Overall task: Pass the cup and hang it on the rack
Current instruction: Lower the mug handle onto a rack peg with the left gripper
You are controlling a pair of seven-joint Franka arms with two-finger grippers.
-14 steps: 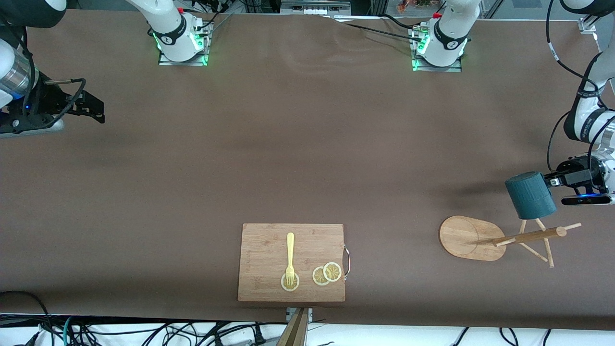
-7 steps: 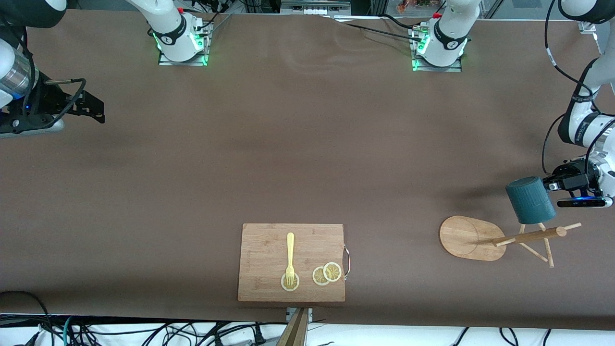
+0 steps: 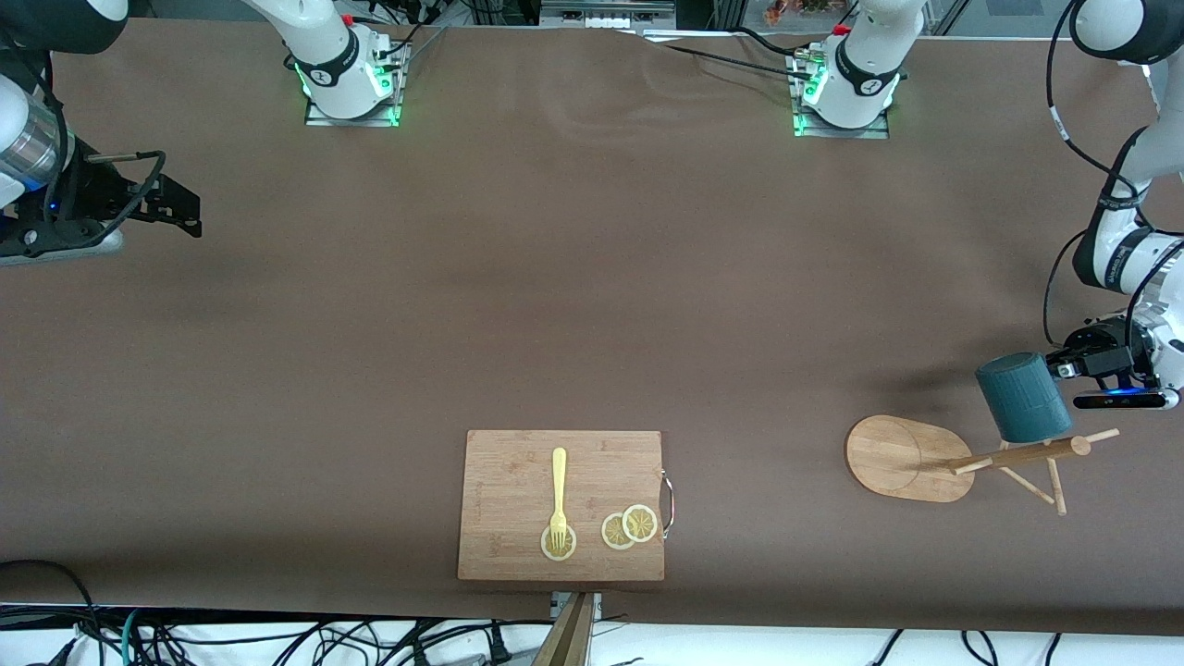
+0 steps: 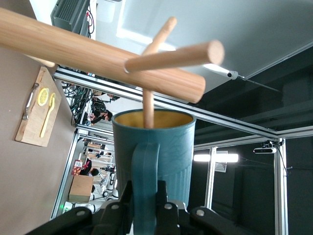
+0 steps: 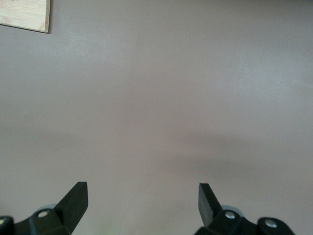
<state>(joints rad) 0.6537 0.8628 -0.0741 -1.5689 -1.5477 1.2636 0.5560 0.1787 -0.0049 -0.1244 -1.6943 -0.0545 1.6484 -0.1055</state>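
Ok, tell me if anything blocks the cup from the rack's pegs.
Nothing visible does. The left gripper, shut on the cup's handle, holds it right at the rack; one peg already crosses the cup's mouth in the left wrist view.

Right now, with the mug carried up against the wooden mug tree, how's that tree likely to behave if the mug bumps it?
The rack probably tips easily: it looks light, with a tall pole on a small oval base. Its thin pegs may flex or snap under a sideways knock. The cup, clamped by its handle in the left hand, looks rigid, so the rack would give first.
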